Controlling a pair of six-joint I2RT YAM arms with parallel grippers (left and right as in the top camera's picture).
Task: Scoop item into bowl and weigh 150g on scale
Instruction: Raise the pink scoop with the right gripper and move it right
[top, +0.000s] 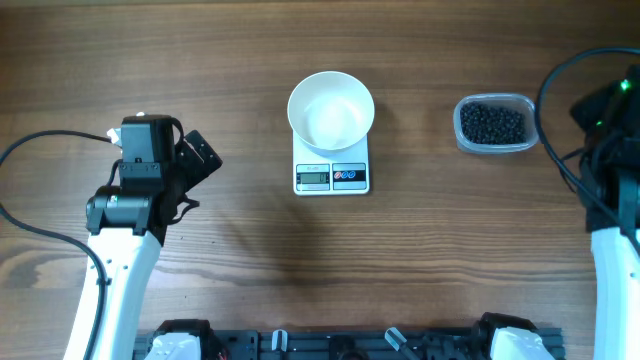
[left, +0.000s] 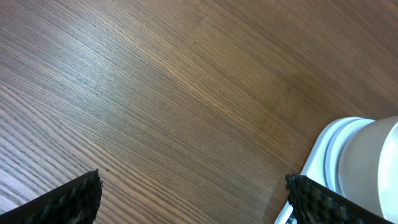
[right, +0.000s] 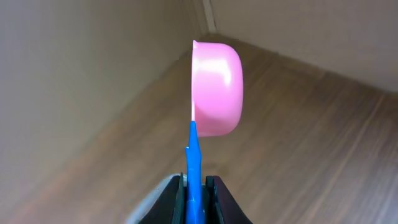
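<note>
The white bowl (top: 331, 110) stands on the small white scale (top: 331, 176) at the table's middle, and nothing shows inside it. The black beads (top: 492, 123) fill a clear plastic tub (top: 462, 112) to its right. My left gripper (top: 203, 158) hovers left of the scale, open with nothing between its fingers (left: 69, 200); the scale's corner (left: 318, 163) and the bowl (left: 373, 163) show at the right of the left wrist view. My right gripper (right: 198, 182) is shut on the blue handle (right: 193, 152) of a pink scoop (right: 216, 87), held edge-on and high above the table.
The right arm (top: 612, 120) stands at the table's right edge beside the tub, with black cables looping around it. The left arm's base and cable lie at the lower left. Bare wooden tabletop (top: 250, 260) surrounds the scale.
</note>
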